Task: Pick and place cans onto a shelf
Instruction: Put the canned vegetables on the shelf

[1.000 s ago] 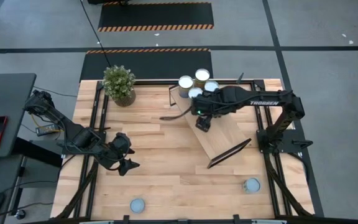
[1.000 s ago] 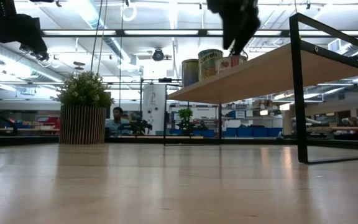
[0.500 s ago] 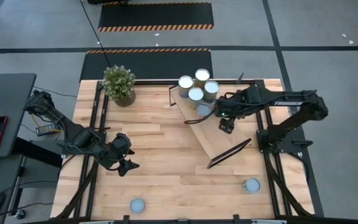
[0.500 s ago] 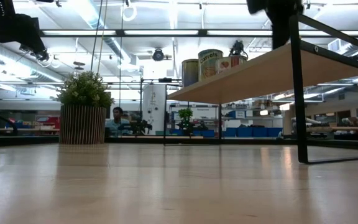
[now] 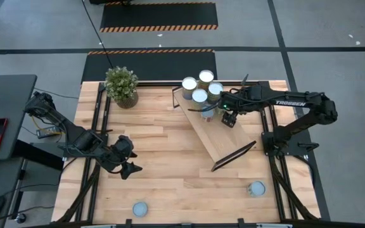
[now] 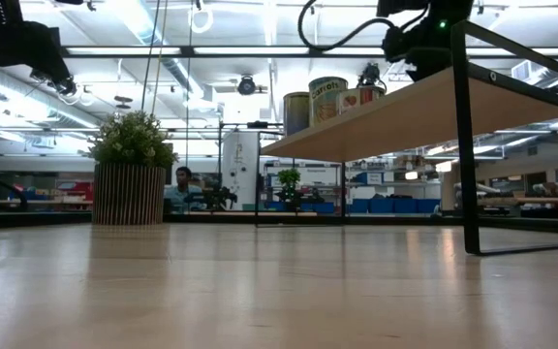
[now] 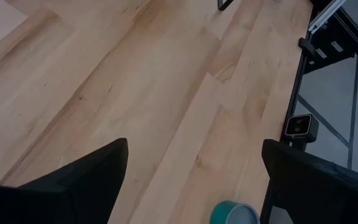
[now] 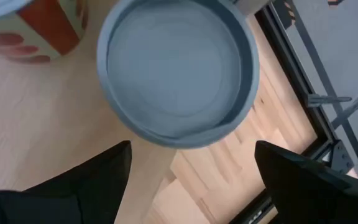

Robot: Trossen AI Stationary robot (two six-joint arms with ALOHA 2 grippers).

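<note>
The shelf [image 5: 224, 136] stands slantwise on the table's far right part on black end brackets. Several cans stand on its far end: cream ones [image 5: 199, 95] and a blue-grey one [image 5: 208, 111], whose round top fills the right wrist view [image 8: 176, 68] beside a red-and-white can [image 8: 36, 31]. My right gripper [image 5: 228, 118] hangs open just right of the blue-grey can, pointing steeply down, clear of it. Two more cans [image 5: 140, 208] [image 5: 256, 188] stand on the table near its front edge. My left gripper [image 5: 128, 166] waits open over the table's left part.
A potted plant [image 5: 121, 85] stands at the far left corner. Black frame rails [image 5: 97, 120] run along the table's left and right sides. In the left wrist view a teal-rimmed can [image 7: 235, 213] stands ahead on bare wood [image 7: 166, 93]. A person sits far off in the room [image 6: 180, 184].
My right gripper has gone from over the shelf's far end toward the table's right edge and sunk a little, then come back slightly toward the cans. The blue-grey can, which the arm covered before, now stands in plain view on the shelf.
</note>
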